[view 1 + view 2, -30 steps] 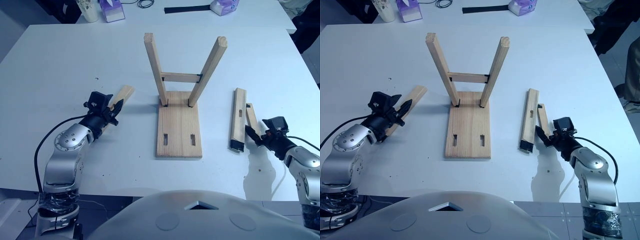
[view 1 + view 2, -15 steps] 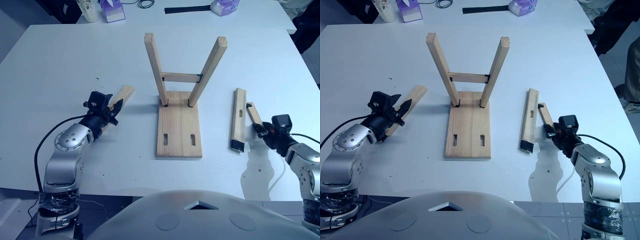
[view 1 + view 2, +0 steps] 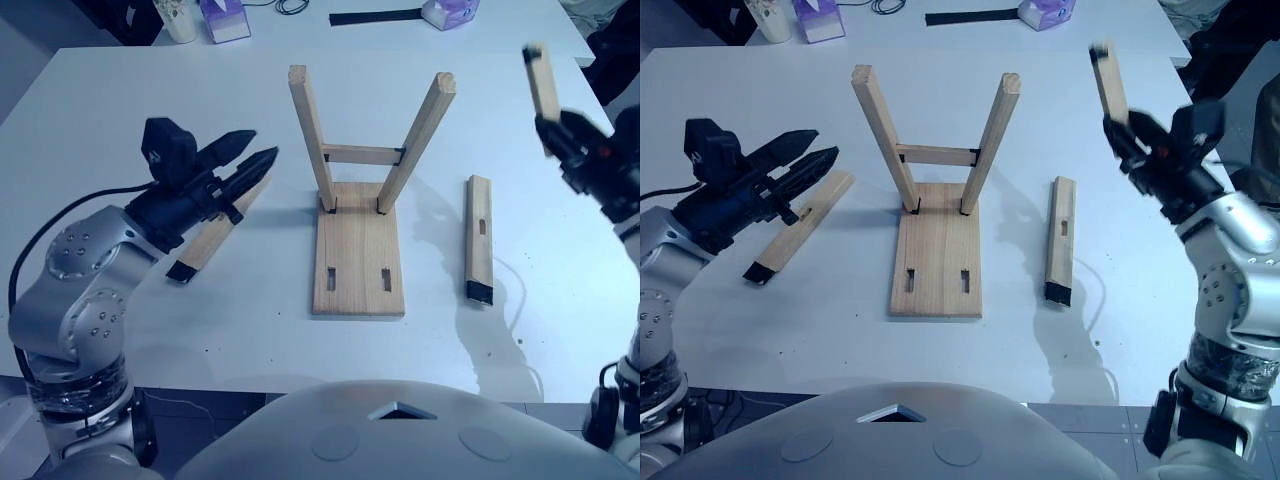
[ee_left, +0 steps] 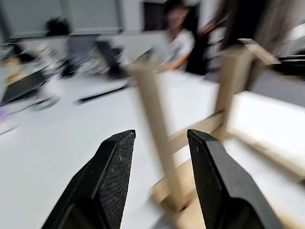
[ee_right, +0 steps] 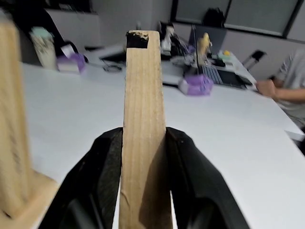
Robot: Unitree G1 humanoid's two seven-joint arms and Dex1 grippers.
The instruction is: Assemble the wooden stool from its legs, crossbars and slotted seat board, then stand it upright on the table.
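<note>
White table [image 3: 130, 110] carries the seat board [image 3: 358, 270] lying flat, with 2 upright legs [image 3: 310, 135] and a fitted crossbar [image 3: 358, 155] in its far slots — the 2 near slots are bare. Right gripper [image 3: 1127, 135] clamps a second crossbar [image 3: 1108, 85], aloft at far right. Left gripper [image 3: 258, 146] hovers, jaws apart, over a loose leg [image 3: 800, 228] at left; a spare leg [image 3: 479, 235] lies right of the board. Gripped near 1 end, the second crossbar could swivel or slip — or clip the upright legs.
</note>
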